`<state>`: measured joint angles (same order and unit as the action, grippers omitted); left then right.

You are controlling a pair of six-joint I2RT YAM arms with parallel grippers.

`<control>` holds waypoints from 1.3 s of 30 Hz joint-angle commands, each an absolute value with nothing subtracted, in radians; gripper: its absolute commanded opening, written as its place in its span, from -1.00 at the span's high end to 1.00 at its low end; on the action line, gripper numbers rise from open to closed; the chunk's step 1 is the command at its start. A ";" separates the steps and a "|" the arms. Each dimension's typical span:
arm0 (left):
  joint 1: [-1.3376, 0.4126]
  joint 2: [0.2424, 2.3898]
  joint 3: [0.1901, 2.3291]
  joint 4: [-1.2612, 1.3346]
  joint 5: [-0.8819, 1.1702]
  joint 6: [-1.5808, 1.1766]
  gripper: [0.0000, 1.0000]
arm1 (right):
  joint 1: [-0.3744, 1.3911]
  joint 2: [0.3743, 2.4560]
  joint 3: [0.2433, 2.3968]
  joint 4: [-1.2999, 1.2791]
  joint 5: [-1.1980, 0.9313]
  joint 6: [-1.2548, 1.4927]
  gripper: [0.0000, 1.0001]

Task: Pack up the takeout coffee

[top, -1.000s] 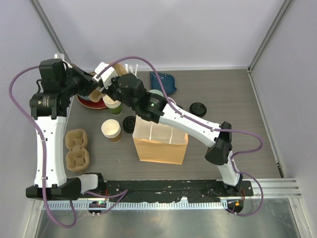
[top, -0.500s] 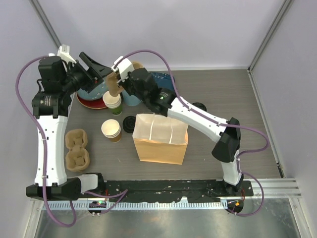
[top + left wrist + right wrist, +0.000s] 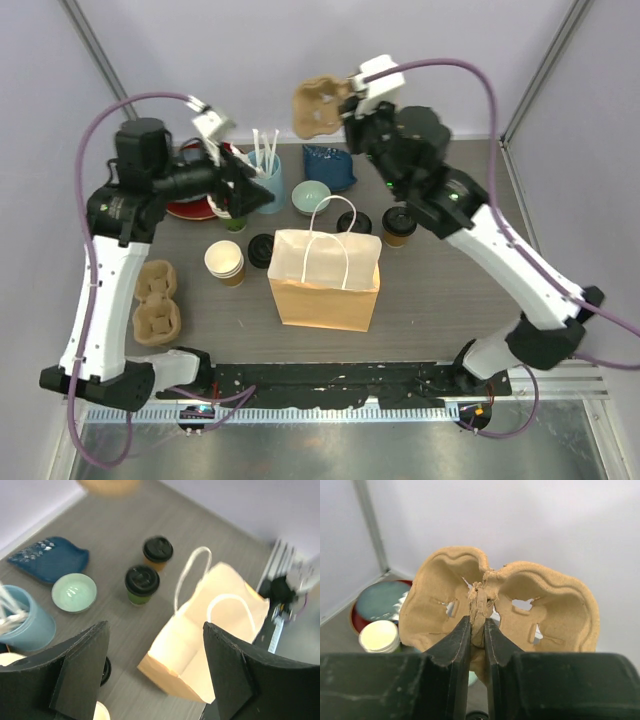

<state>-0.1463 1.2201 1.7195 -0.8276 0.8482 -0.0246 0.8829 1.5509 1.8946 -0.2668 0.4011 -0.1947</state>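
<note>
The takeout coffee stands behind the paper bag (image 3: 325,270): a brown-walled cup (image 3: 398,225) (image 3: 158,552) and a green-walled cup (image 3: 142,582), both with black lids. In the top view the bag's handle crosses in front of the green one. My right gripper (image 3: 345,110) (image 3: 477,630) is raised above the back of the table, shut on the centre ridge of a brown pulp cup carrier (image 3: 318,105) (image 3: 540,605). My left gripper (image 3: 250,195) (image 3: 155,630) is open and holds nothing, hovering left of the bag and pointing toward it.
Lidless cup stack (image 3: 224,260) and black lid stack (image 3: 262,250) sit left of the bag. More pulp carriers (image 3: 157,300) lie at the left edge. At the back are a red plate (image 3: 190,208), a blue cup of stirrers (image 3: 265,175), a green bowl (image 3: 310,195) and a blue dish (image 3: 330,165).
My left gripper opened and swung right toward the bag. My right arm lifted the pulp carrier up and to the right, uncovering the brown cup.
</note>
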 commanded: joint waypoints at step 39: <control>-0.537 1.306 1.533 -1.077 0.603 0.352 1.00 | 0.607 1.203 1.746 -0.624 -0.147 0.077 0.98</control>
